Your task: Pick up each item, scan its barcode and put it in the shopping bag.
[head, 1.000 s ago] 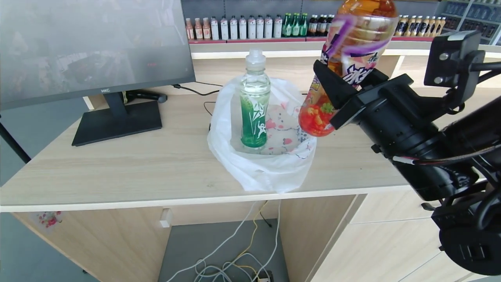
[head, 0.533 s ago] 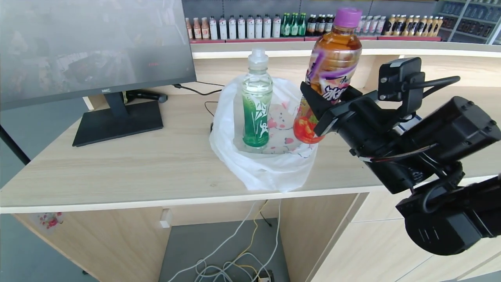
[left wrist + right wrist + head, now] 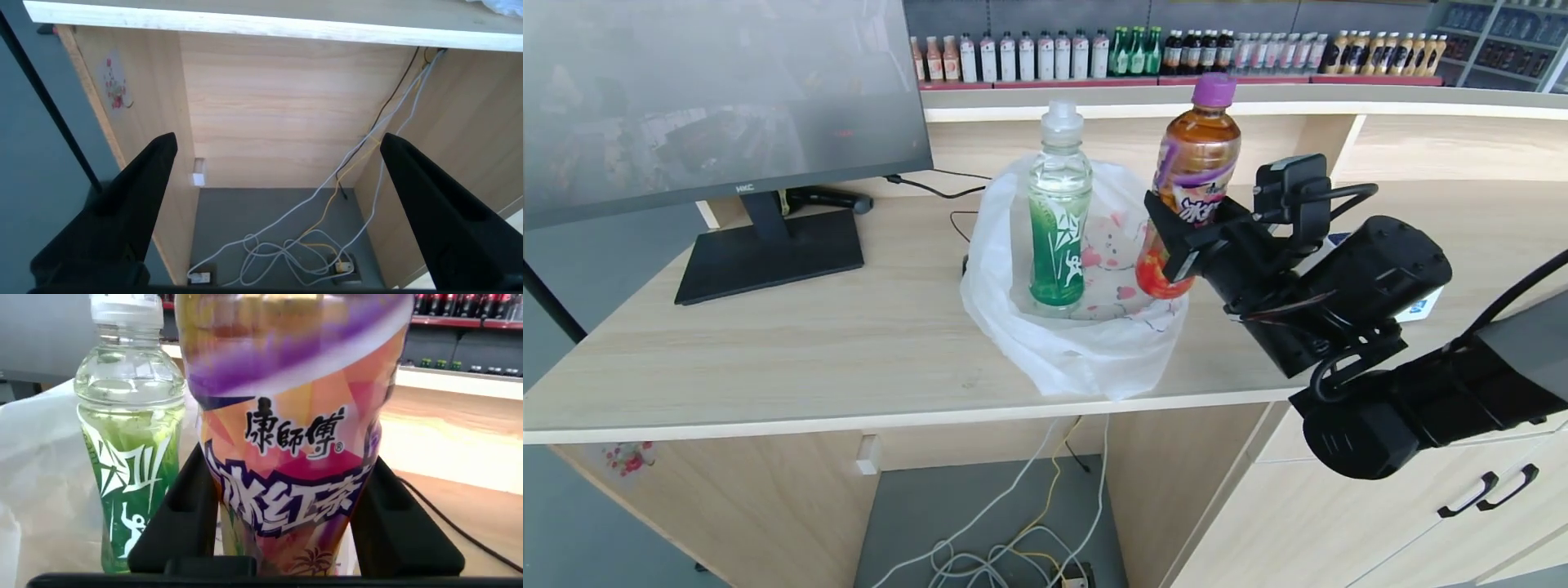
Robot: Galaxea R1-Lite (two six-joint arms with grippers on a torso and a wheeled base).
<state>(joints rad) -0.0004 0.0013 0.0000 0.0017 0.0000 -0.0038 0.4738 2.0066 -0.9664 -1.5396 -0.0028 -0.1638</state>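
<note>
Right gripper (image 3: 1170, 242) is clamping the orange tea bottle (image 3: 1197, 160) around its lower label, one black finger on each side; the right wrist view is showing both fingers pressed against the label of the tea bottle (image 3: 294, 433). The bottle is being held upright, purple cap on top. Its base is showing at the right rim of the shopping bag (image 3: 1086, 359); I cannot tell whether it is touching the bag floor.

Green bottle (image 3: 1058, 220) is standing upright inside the bag, just beside the held one and apart from it. The bag is resting on the counter (image 3: 809, 343), and a monitor (image 3: 719, 98) is standing well to the left.

Left gripper (image 3: 278, 204) is hanging in front of the counter edge, fingers spread wide, holding nothing.

Judgement: the bagging step is in hand for the tea bottle. The next move is calling for a short descent into the bag opening, keeping clear of the green bottle so it is not tipped, then spreading the fingers only once the base is seated.
</note>
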